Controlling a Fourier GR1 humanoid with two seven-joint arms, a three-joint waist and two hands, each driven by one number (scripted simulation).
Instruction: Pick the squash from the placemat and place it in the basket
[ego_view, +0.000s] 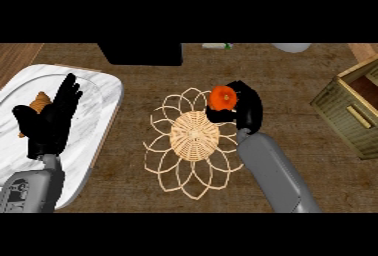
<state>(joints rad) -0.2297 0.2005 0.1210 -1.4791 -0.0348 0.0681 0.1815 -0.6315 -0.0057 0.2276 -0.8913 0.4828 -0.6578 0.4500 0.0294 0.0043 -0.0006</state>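
The right hand (247, 107) was curled round the orange squash (222, 98), held over the far edge of the woven placemat (193, 142). A wooden box (353, 107) stood well apart to its right on the desk (140, 150). The left hand (52, 120) was held open over a marble tray (88, 150).

Right hand (247, 107) grips the squash (221, 98) (orange) above the placemat (193, 141).

Head view: from my head, steeply down onto the counter (295, 75).
Nearness: close; my forearms enter from the lower edge.
Other views: only this one.
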